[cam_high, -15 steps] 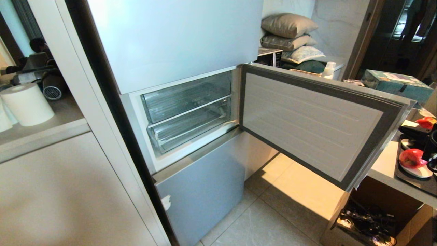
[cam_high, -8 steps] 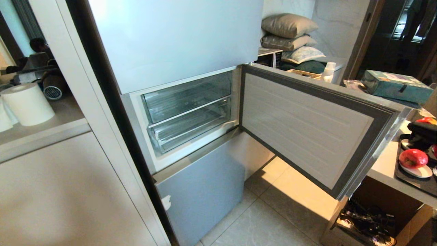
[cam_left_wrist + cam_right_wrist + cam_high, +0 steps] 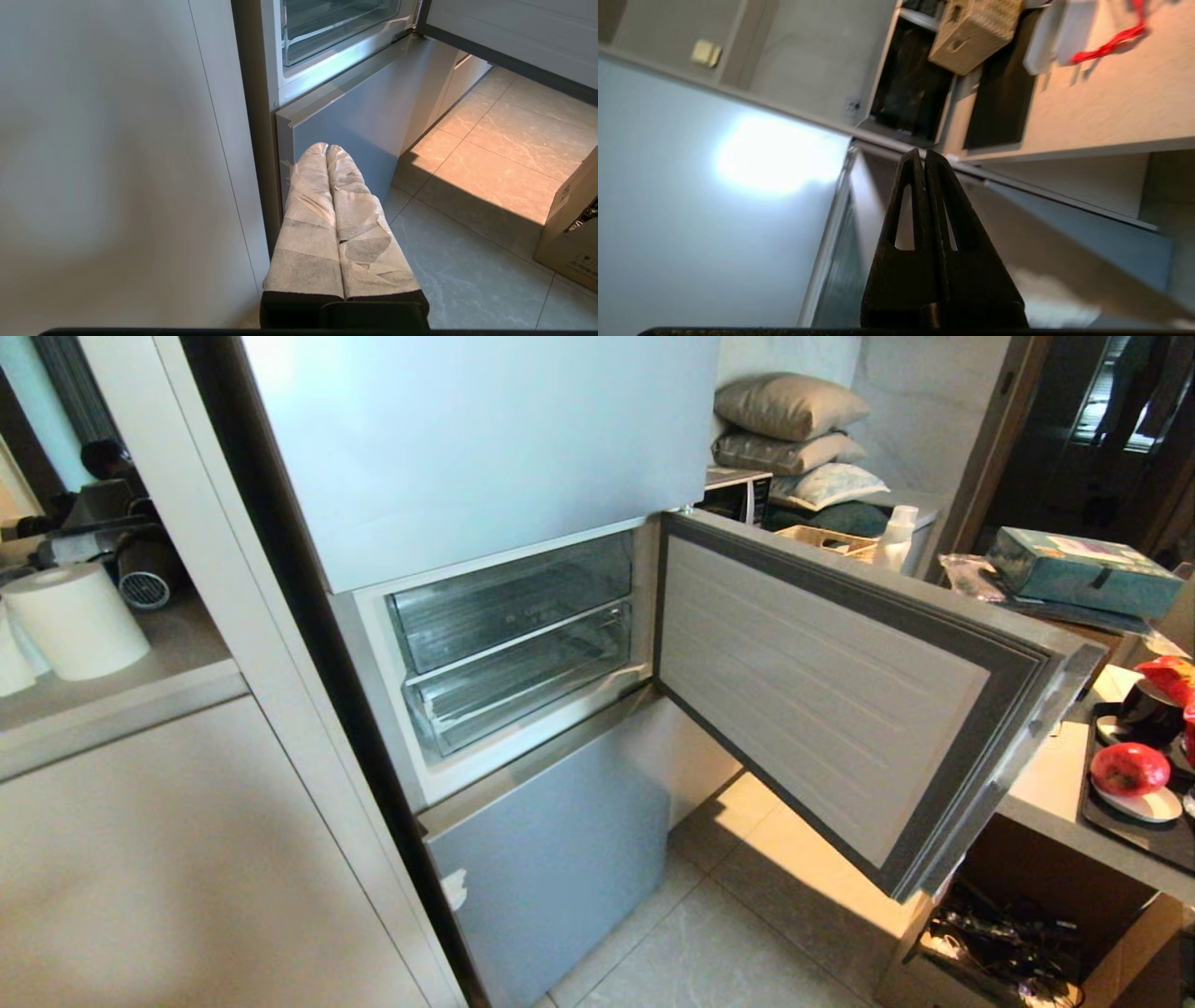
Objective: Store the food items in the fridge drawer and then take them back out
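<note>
Home kitchen/living area. Pale-blue fridge (image 3: 485, 439) w/ middle door (image 3: 840, 691) swung open, set between white cabinets (image 3: 187, 859), tiled floor (image 3: 728, 943). Paper roll (image 3: 75, 621) on far-left shelf; stacked pillows (image 3: 794, 429) right of centre; cardboard box (image 3: 1027, 933) under near-right counter (image 3: 1055, 784).

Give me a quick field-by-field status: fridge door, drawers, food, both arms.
fridge door: middle door swung open to the right
drawers: two clear drawers, upper and lower, both pushed in, nothing seen inside
food: one red fruit on a small white plate on the black tray on the counter at right; a second red piece at the frame edge behind it
left gripper: jaws shut, empty, hanging low beside the fridge's lower door
right gripper: jaws shut, empty, by the open door's edge
</note>
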Tool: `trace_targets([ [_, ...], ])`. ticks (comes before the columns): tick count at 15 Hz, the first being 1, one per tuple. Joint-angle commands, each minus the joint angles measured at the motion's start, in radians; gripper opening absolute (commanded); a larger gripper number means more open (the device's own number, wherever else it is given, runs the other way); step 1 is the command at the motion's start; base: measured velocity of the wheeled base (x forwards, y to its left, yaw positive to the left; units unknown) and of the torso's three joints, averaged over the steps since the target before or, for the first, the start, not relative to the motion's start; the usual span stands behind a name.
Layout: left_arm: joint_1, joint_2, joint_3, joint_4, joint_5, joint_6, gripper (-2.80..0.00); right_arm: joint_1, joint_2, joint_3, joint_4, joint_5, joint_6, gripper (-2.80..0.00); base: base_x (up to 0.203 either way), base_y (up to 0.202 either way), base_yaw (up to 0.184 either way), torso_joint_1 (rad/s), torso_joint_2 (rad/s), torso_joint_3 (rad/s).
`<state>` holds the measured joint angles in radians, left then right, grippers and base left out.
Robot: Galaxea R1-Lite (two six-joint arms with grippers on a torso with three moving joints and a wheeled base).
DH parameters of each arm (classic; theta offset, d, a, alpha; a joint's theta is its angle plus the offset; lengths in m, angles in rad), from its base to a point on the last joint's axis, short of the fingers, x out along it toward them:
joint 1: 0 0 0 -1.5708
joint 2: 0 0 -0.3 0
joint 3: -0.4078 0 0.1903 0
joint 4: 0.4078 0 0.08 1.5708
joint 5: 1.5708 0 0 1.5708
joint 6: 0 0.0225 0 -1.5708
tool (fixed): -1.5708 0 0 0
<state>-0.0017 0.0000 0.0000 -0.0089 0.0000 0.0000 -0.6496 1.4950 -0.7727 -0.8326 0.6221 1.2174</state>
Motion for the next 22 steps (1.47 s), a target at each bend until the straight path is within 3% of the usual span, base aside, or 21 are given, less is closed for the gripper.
trace_targets([
  [1, 0.000, 0.000, 0.002, 0.000, 0.000, 0.000, -2.80, -0.015, 0.193, -0.070, -0.004, -0.020, 0.007, -2.80, 0.000, 0.000, 0.000, 0.000, 0.00, 0.000],
  [4, 0.000, 0.000, 0.002, 0.000, 0.000, 0.000, -2.80, -0.011, 0.422, -0.187, 0.000, -0.067, -0.004, -2.80, 0.000, 0.000, 0.000, 0.000, 0.00, 0.000],
  [6, 0.000, 0.000, 0.002, 0.000, 0.000, 0.000, -2.80, 0.050, 0.557, -0.250, 0.005, -0.087, -0.096, -2.80, 0.000, 0.000, 0.000, 0.000, 0.00, 0.000],
  [8, 0.000, -0.001, 0.002, 0.000, 0.000, 0.000, -2.80, 0.173, 0.601, -0.271, 0.007, -0.140, -0.205, -2.80, 0.000, 0.000, 0.000, 0.000, 0.00, 0.000],
  [11, 0.000, 0.000, 0.002, 0.000, 0.000, 0.000, -2.80, 0.338, 0.612, -0.285, 0.007, -0.245, -0.287, -2.80, 0.000, 0.000, 0.000, 0.000, 0.00, 0.000],
  [15, 0.000, 0.000, 0.002, 0.000, 0.000, 0.000, -2.80, 0.546, 0.613, -0.325, 0.007, -0.382, -0.360, -2.80, 0.000, 0.000, 0.000, 0.000, 0.00, 0.000],
  [18, 0.000, 0.000, 0.002, 0.000, 0.000, 0.000, -2.80, 0.778, 0.612, -0.354, 0.007, -0.493, -0.396, -2.80, 0.000, 0.000, 0.000, 0.000, 0.00, 0.000],
  [20, 0.000, 0.000, 0.002, 0.000, 0.000, 0.000, -2.80, 0.968, 0.649, -0.429, 0.007, -0.597, -0.460, -2.80, 0.000, 0.000, 0.000, 0.000, 0.00, 0.000],
  [22, 0.000, 0.000, 0.002, 0.000, 0.000, 0.000, -2.80, 1.111, 0.731, -0.621, 0.015, -0.675, -0.516, -2.80, 0.000, 0.000, 0.000, 0.000, 0.00, 0.000],
])
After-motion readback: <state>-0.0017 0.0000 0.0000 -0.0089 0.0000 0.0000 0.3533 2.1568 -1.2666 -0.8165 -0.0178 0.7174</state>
